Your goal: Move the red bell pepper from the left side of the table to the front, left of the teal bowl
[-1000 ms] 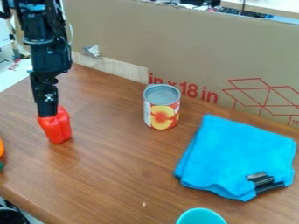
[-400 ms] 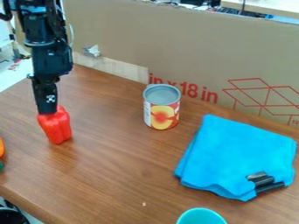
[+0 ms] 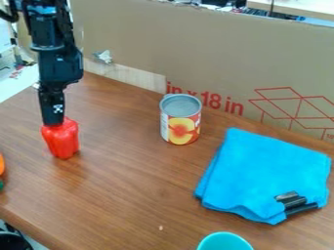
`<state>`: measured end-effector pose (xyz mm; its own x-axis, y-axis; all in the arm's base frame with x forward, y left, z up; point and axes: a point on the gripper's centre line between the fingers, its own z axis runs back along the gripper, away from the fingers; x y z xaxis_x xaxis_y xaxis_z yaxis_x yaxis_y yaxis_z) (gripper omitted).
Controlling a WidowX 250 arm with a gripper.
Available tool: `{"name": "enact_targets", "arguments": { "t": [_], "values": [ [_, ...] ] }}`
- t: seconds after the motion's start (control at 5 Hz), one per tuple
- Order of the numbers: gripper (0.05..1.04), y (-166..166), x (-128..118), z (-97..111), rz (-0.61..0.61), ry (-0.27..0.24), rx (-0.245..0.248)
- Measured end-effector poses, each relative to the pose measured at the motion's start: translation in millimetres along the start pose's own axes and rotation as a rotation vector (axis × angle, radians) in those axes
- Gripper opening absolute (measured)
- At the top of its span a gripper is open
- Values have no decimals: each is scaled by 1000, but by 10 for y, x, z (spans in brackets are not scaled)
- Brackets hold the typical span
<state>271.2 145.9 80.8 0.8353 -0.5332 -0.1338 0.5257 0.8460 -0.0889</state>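
Fingers [image 3: 52, 115] clamped on its top, a red pepper [image 3: 61, 141] is held upright toward the left of the tabletop [image 3: 130, 180], the overhead grip likely keeping it vertical, apart from a can [image 3: 180, 119].

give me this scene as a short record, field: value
gripper: upper left, holding
held: red pepper, by its upper end
can: upright, fruit label, right of the pepper
cloth: blue, folded, right side
on cloth: black object, near corner
bottom edge: turquoise container, partly cut off
left edge: orange-and-green item
surface: brown wooden table
behind: cardboard
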Motion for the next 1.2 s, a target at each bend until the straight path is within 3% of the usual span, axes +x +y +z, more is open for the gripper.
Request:
{"name": "enact_targets", "arguments": {
  "t": [0.2, 0.4, 0.6, 1.0, 1.2],
  "values": [
    [106, -207, 206, 39, -73, 28, -14],
    [106, -541, 456, 431, -166, -28, 69],
    [106, -895, 480, 488, -225, -34, 68],
    [106, -1304, 354, 180, -281, 14, -77],
    [106, -1429, 365, 86, -314, 14, -109]
  ]
}}
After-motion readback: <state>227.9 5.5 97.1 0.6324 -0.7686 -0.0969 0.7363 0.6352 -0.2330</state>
